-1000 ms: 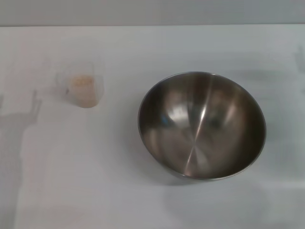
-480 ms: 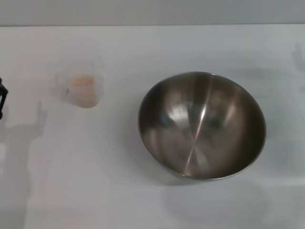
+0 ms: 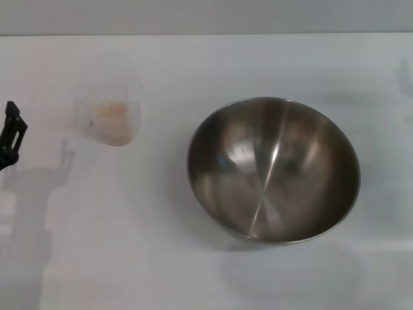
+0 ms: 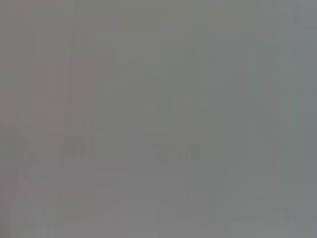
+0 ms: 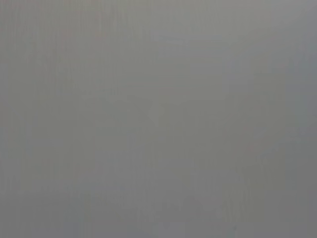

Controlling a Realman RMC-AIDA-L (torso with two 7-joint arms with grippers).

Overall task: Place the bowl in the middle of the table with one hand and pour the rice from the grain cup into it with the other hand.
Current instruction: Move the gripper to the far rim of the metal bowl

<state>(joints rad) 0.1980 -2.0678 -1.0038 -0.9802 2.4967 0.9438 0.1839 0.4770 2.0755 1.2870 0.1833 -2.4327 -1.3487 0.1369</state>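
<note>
Stainless steel marks the bowl (image 3: 273,169), which is seen empty on the white worktop (image 3: 193,64), right of centre, with nothing gripping it. The grain cup (image 3: 111,119), upright and well apart to the bowl's left, is seen filled with rice (image 3: 108,115), so nothing has been poured, and both the placing and the pouring are judged to remain. The left end effector (image 3: 11,134) is glimpsed at the left edge, near the cup but apart from it; it is wide open. Compared with half a second ago, it has been brought further into view. The right end effector is not seen.
</note>
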